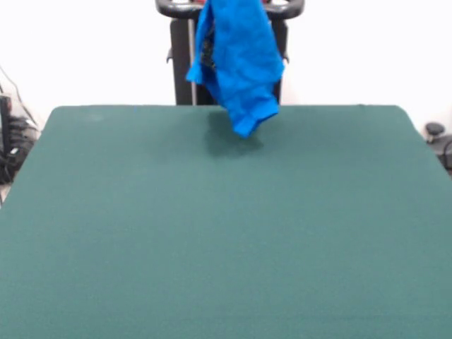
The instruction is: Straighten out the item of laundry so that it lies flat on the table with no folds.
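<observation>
The bright blue T-shirt hangs bunched in the air above the far middle of the dark green table. Its top runs out of the picture at the upper edge. Its lowest corner hangs just above the table top and casts a faint shadow there. Only a sliver of a dark print shows on its left side; the lettering is hidden in the folds. The gripper is out of view above the top edge, so what holds the shirt cannot be seen.
The robot's black pedestal stands behind the shirt at the table's far edge. Cables lie at the left, and a small dark object sits at the right edge.
</observation>
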`<state>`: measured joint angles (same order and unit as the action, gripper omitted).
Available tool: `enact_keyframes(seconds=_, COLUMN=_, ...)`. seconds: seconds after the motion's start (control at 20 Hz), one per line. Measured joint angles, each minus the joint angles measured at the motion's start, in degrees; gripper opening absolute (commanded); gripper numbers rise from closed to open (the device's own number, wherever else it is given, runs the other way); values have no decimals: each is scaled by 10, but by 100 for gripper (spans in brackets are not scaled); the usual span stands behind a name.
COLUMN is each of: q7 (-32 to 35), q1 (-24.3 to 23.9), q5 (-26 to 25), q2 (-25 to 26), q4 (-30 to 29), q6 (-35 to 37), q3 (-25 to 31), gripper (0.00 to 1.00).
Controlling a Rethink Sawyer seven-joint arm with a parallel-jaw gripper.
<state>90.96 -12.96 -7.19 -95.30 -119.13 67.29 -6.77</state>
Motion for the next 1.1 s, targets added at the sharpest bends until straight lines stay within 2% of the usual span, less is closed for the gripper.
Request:
enact_keyframes(seconds=0.4, q7=0, q1=-13, q5=-19, q2=23, q4=11, q6=-52, q3=0, gripper=0)
enact_keyframes(seconds=0.8, q7=2, q1=-34, q5=-60, q2=68, q4=40, q6=-188, q3=0, gripper=0)
enact_keyframes(seconds=1.1, q7=14, q1=-47, q5=-95, q2=110, q4=53, q6=-256, q3=-3, gripper=0)
